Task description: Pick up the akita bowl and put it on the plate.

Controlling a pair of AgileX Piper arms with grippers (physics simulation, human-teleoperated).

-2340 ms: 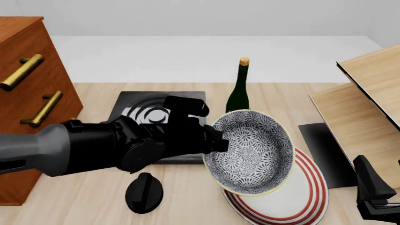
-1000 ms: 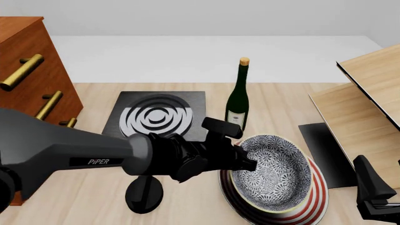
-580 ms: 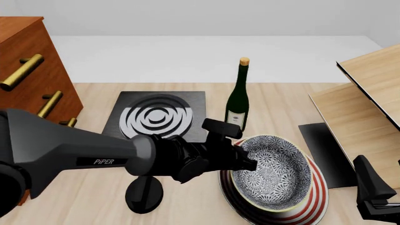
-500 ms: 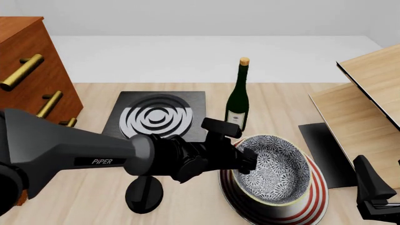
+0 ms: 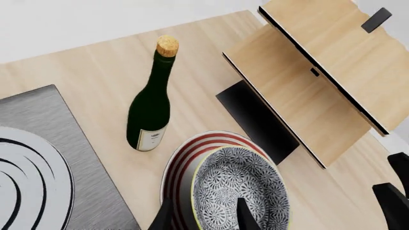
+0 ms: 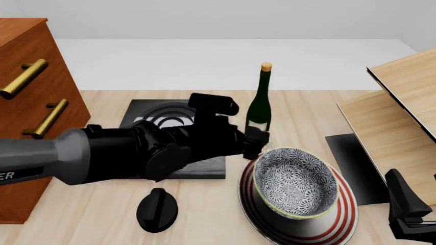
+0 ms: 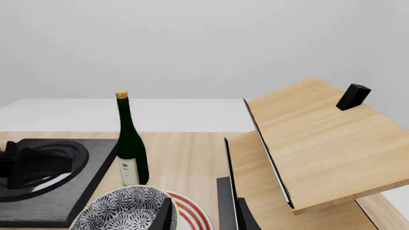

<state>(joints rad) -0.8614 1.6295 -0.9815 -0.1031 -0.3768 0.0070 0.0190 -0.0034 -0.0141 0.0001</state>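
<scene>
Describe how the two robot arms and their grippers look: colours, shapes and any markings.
The left arm has a thick grey tube-like forearm joined to a bulky, rounded, glossy black wrist, with part of a white marking at the picture's edge. The left gripper has slim, tapering black fingers. The right gripper is likewise black and angular. No cables show.

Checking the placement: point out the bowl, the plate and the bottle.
bowl point(image 6: 294, 179), front view, patterned inside.
plate point(image 6: 344, 217), front view, red-ringed border right of the bowl.
bottle point(image 6: 259, 109), front view, green body above the label.

Simulated kitchen: stove point(image 6: 160, 122), wine bottle point(image 6: 259, 104)
</scene>
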